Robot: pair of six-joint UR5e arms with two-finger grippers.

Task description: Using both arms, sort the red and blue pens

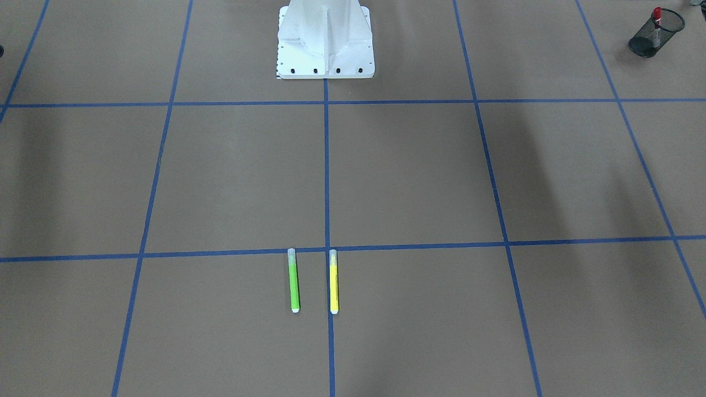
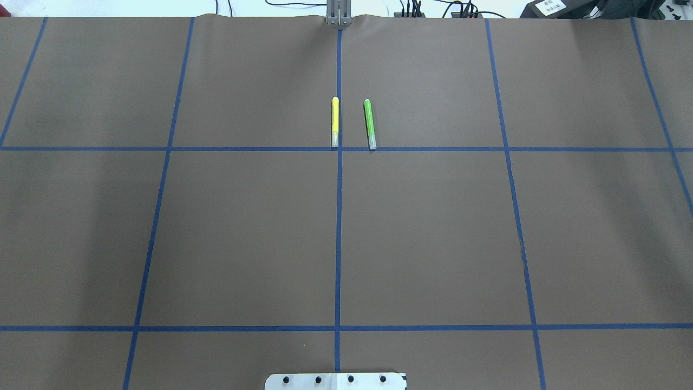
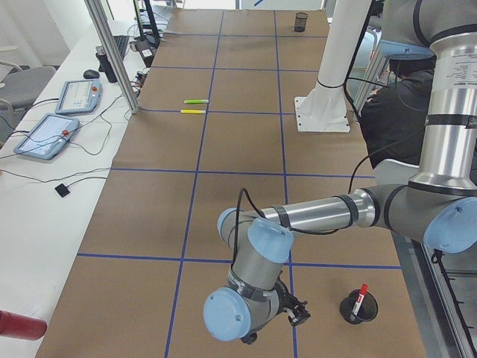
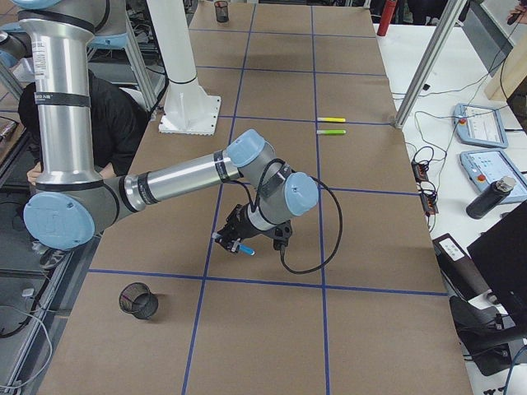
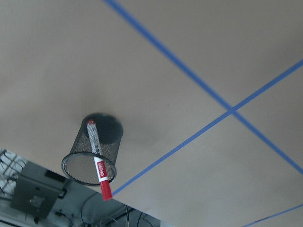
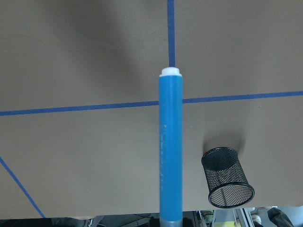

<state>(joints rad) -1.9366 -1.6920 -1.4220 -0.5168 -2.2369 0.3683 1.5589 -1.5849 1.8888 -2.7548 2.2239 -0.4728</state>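
Overhead exterior and front-facing cameras show the brown, blue-taped surface (image 2: 243, 233) with no arm over it. Only the side cameras catch the arms.

From the left end, the left arm (image 3: 313, 216) folds low over the near corner. The left end effector (image 3: 297, 313) hangs just beside the left mesh cup (image 5: 78, 147), and it is released. From the right end, the right arm (image 4: 173, 181) reaches out over the surface, with the right end effector (image 4: 233, 241) clenched on the blue pen (image 6: 170, 146) and holding it clear of the surface. In the right wrist camera that pen runs up from the bottom edge as a blue barrel with a white tip. The fingers are cut off below the frame, and the empty right mesh cup (image 6: 226, 177) stands near the pen.

The white pedestal (image 1: 325, 38) stands at the robot's edge. A person (image 4: 115, 115) in dark clothes sits behind it, partly hidden by it and seen only from the sides.

The red marker (image 5: 101, 175) stands inside the left mesh cup, its red cap above the rim. It is clear from the left wrist camera but tiny in the front-facing corner.

The yellow pen (image 2: 335, 122) lies along the centre tape line, with the green pen (image 2: 370, 123) parallel to it and apart on the robot's right. Both are well away from the arms.
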